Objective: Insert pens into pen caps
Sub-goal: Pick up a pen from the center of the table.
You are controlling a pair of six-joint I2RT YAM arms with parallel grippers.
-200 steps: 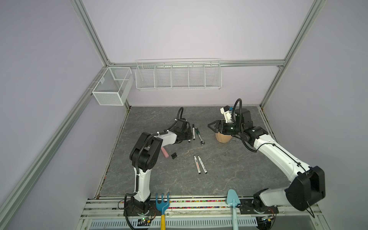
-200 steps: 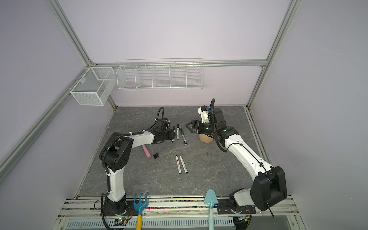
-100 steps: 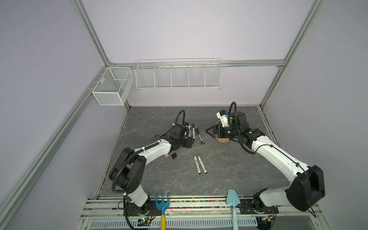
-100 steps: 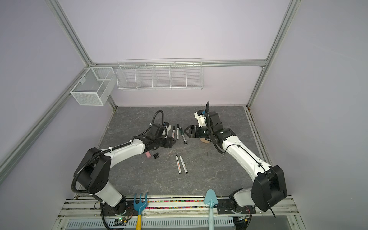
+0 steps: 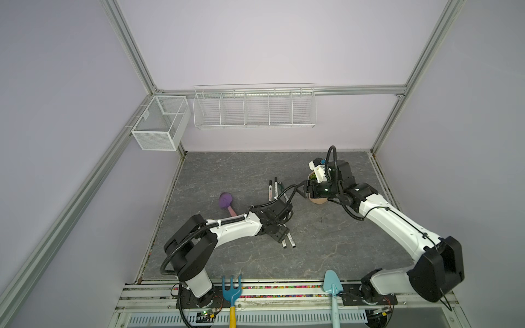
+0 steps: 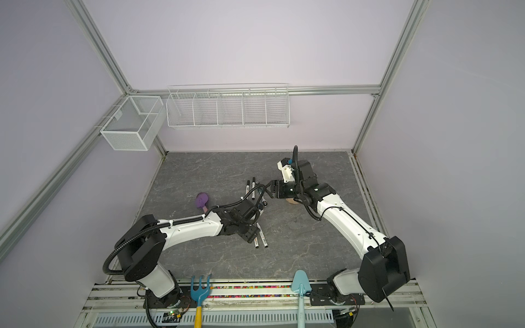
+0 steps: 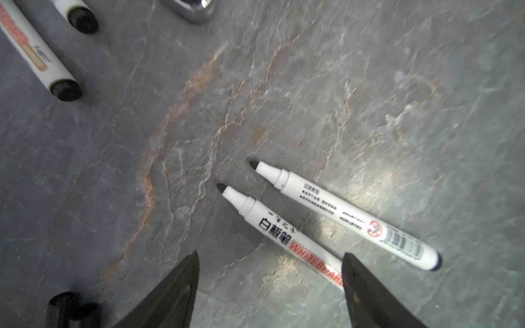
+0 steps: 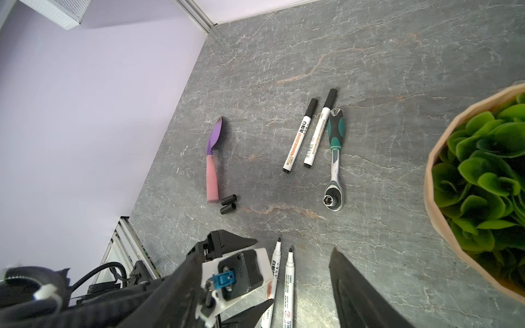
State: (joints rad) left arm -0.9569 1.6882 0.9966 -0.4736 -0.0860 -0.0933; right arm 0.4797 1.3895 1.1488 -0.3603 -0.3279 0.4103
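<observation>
Two uncapped pens [image 7: 284, 235] [image 7: 349, 215] lie side by side on the grey table, white barrels with black tips. My left gripper [image 7: 270, 254] [image 5: 281, 235] hovers open just over their rear ends with nothing held; one barrel runs under a finger [image 7: 366, 289]. Two capped pens [image 8: 298, 136] [image 8: 316, 133] [image 5: 272, 189] lie farther back. Two black pen caps [image 8: 228, 204] sit beside a pink handle; the left arm hides them in both top views. My right gripper [image 8: 266, 252] [image 5: 301, 191] hangs open and empty above the table near the capped pens.
A green-handled ratchet wrench [image 8: 335, 159] lies next to the capped pens. A purple trowel with a pink handle [image 8: 211, 162] [image 5: 225, 200] lies to the left. A potted plant [image 8: 483, 184] stands under the right wrist. Wire baskets [image 5: 254, 106] hang on the back wall.
The left arm swung from the capped pens at the back to the uncapped pair nearer the front, its jaws widening. The right gripper dropped slightly and stayed open.
</observation>
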